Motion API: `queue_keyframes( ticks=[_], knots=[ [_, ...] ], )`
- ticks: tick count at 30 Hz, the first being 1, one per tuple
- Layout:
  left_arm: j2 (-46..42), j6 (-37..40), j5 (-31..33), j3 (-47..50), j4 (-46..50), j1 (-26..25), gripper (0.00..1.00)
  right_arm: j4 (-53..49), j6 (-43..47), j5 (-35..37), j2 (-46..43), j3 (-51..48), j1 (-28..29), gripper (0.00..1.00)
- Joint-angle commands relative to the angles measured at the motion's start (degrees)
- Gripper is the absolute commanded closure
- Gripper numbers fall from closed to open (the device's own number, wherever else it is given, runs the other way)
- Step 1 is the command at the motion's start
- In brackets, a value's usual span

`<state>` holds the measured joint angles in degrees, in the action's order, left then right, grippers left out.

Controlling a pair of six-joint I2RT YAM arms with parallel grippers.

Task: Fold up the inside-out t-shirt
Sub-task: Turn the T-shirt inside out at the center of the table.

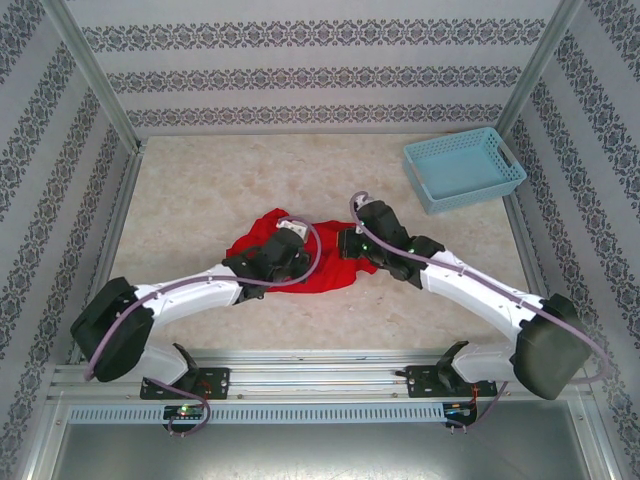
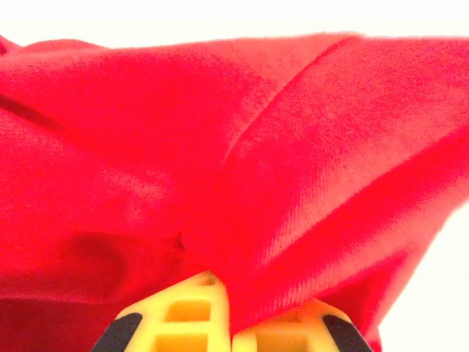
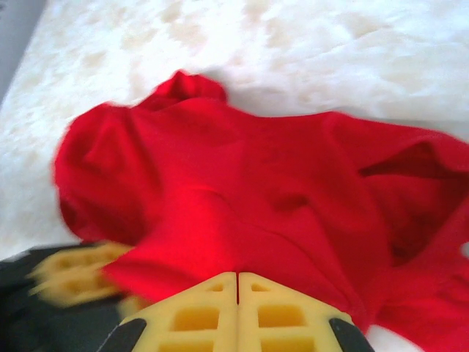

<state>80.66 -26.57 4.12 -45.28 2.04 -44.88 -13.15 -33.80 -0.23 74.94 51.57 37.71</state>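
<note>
- The bench [image 1: 200, 200] is a pale, marbled beige sheet, flat and matt; a ribbed metal rail [image 1: 320, 378] runs along its near edge
- The walls [image 1: 300, 70] on three sides carry grey and white bands of floral pattern; slim aluminium posts [image 1: 95, 75] stand at the back corners
- A light blue plastic basket [image 1: 463, 168], rectangular with latticed sides, sits at the far right corner, well apart from the cloth
- The inside-out t-shirt [image 1: 335, 272] lies bunched near the middle of the bench between the two arms; plain bright red, soft, finely ribbed knit, thrown into deep folds and ridges
- The left pincer [image 2: 231, 301], yellow with honeycomb-shaped cut-outs, is clenched on a fold of the shirt; cloth drops between its fingers
- The right pincer [image 3: 237, 282] is clenched, fingers pressed flush, tips at the red cloth; I cannot tell whether any is caught
</note>
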Motion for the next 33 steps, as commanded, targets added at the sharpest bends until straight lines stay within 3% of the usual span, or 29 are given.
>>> queue_keyframes(
  ticks=[1,7,12,17,24,28,33],
  knots=[
    [-5.6,0.9,-4.2,2.9,-1.9,0.4,1.00,-1.4,3.0,1.5,4.5,1.0,-3.6,1.00],
    [-5.3,0.3,-13.3,4.5,-6.7,0.5,1.00,0.3,3.4,0.7,9.2,2.6,-5.5,0.99],
    [-4.6,-1.8,-14.1,5.3,-10.0,1.5,1.00,0.7,3.4,-0.3,3.8,-1.0,-3.5,0.73],
    [-4.4,-2.5,-14.5,5.7,-10.8,3.2,1.00,4.1,2.8,-5.8,-2.7,-7.7,0.0,0.63],
    [-5.6,-3.0,-15.0,6.1,-10.7,4.5,1.00,16.3,4.0,-10.5,-0.6,-14.6,3.2,0.62],
    [-5.7,-3.0,-15.1,6.3,-10.0,4.7,1.00,20.6,4.9,-13.3,3.3,-13.5,3.6,0.61],
    [-6.1,-3.3,-14.9,7.2,-10.2,4.7,1.00,20.1,6.9,-11.6,7.6,-9.7,4.1,0.58]
  ],
)
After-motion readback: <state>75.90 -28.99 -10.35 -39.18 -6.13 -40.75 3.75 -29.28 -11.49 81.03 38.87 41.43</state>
